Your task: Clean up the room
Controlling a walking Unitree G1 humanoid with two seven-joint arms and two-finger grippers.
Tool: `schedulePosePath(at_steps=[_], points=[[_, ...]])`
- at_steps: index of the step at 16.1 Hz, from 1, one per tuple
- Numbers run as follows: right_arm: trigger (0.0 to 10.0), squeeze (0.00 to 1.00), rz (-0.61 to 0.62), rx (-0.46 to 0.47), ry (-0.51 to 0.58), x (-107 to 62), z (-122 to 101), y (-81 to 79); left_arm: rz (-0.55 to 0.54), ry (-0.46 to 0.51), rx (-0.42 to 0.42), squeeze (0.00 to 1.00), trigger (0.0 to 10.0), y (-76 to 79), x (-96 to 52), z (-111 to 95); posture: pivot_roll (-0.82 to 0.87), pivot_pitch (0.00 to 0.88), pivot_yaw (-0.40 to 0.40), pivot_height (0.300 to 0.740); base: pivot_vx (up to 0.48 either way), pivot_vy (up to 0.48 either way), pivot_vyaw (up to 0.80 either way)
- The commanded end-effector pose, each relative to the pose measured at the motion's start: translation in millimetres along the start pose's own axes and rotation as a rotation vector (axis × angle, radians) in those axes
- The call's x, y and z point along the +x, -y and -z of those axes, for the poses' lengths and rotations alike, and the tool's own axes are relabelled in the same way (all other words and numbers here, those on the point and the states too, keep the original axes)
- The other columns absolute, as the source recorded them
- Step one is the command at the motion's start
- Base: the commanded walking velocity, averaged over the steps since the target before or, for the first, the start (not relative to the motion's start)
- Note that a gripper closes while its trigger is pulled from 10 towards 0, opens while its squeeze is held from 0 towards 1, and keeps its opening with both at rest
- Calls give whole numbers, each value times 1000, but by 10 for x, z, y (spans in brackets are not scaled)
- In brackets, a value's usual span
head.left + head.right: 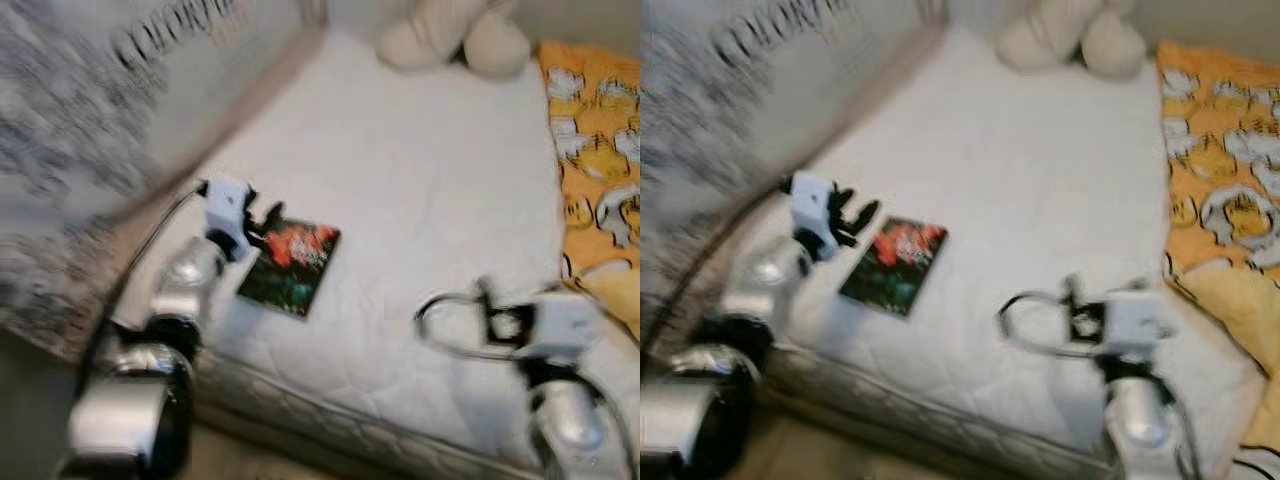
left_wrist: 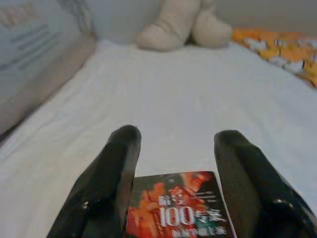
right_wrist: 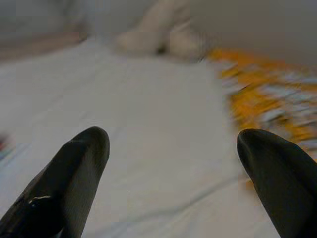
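Your left gripper (image 2: 173, 148) hovers, fingers spread, at the book (image 1: 290, 265) lying flat on the mattress (image 1: 420, 180); your right gripper (image 3: 173, 163) gapes empty. Nothing cleared yet; book remains ungrasped.

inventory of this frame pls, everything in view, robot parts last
mattress: 1, white, quilted, takes up most of the head views
book: 1, dark cover with red-orange art and white "100", flat near the mattress's front-left edge
plush toy: 1, cream, at the far end of the mattress
blanket: 1, orange with white cartoon print, along the mattress's right side
pillow: 1, grey with dark lettering, along the mattress's left side, blurred
left end effector: 1, black fingers open, at the book's near edge, one finger to each side
right end effector: 1, black fingers wide open over bare mattress, front right
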State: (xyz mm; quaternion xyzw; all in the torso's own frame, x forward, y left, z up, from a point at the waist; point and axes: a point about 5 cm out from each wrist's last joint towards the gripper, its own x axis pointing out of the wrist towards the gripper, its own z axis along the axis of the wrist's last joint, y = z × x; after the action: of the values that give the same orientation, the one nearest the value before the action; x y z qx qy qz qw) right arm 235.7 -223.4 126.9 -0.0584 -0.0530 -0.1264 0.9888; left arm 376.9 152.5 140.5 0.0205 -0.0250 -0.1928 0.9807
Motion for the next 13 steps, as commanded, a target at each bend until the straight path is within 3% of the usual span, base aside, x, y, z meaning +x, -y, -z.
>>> schedulePosePath(at_steps=[1,2,4,7,9,10,11,13], points=[[10000,0,108,11,-27,-4,85,168,-72,-58,-72,129,10000,12,-162,299,-4,0,42,740,0,-469,0],[10000,0,100,6,-80,17,209,149,-55,-46,-155,0,10000,208,-194,425,6,0,36,740,0,-461,0],[10000,0,-33,-16,-119,37,320,-64,51,27,-209,0,10000,565,-112,345,15,0,21,740,0,-458,0],[10000,0,-82,-30,-107,73,337,-211,155,82,-220,0,10000,836,-96,236,23,0,20,740,0,-451,0],[10000,0,-83,-60,-99,109,350,-239,153,77,-219,0,10000,843,-134,272,21,0,23,740,0,-448,0],[10000,1000,-104,-90,-78,119,333,-271,147,72,-221,824,10000,851,-156,290,17,0,25,740,0,-446,0],[10000,1000,-108,-61,-59,120,309,-285,150,72,-226,1000,10000,867,-166,293,14,0,26,740,0,-439,0],[10000,1000,-16,-24,-50,126,304,-179,171,79,-229,1000,10000,911,-161,247,6,0,38,740,0,-424,0]])
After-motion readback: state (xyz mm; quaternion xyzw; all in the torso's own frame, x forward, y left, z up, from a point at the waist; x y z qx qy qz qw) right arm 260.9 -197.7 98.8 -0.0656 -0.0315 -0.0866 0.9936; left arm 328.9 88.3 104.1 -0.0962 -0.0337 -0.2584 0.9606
